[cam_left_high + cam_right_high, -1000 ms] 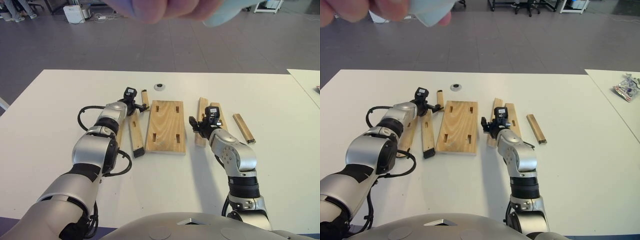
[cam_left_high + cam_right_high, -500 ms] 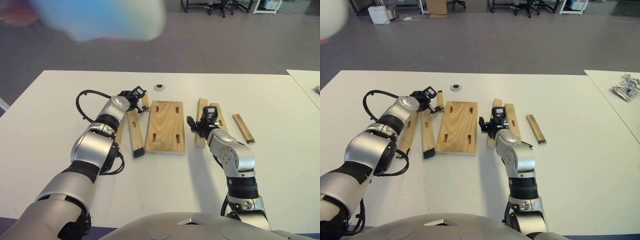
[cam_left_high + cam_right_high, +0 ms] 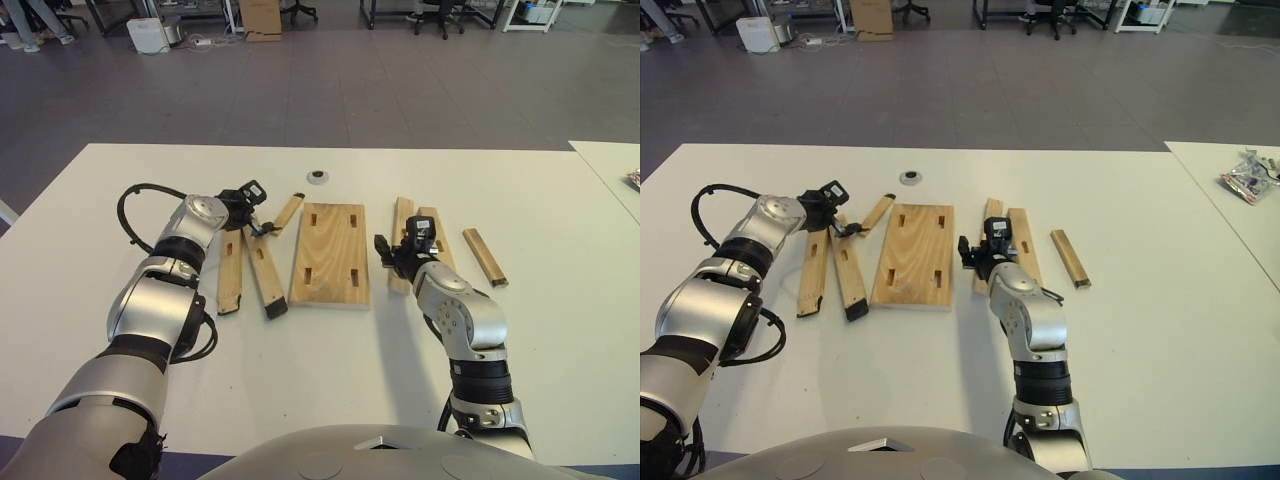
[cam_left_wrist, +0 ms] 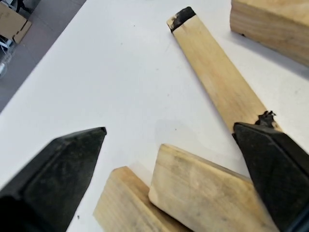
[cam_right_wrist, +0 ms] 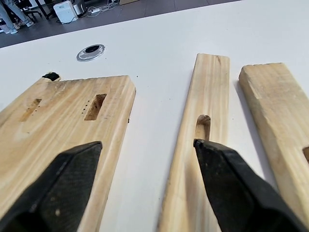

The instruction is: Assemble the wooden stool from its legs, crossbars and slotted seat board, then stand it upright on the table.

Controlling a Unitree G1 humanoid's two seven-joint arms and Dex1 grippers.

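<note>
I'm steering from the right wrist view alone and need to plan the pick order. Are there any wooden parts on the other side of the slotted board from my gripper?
Observer: Yes. An outer long piece and an inner long piece lie side by side, left of the seat board.
Operator: Where is the other arm?
Observer: The left gripper is open, near the far ends of those two pieces.
Operator: Anything further right than I can see?
Observer: A short piece lies alone, to the right of the rightmost long piece and not touching it.
</note>
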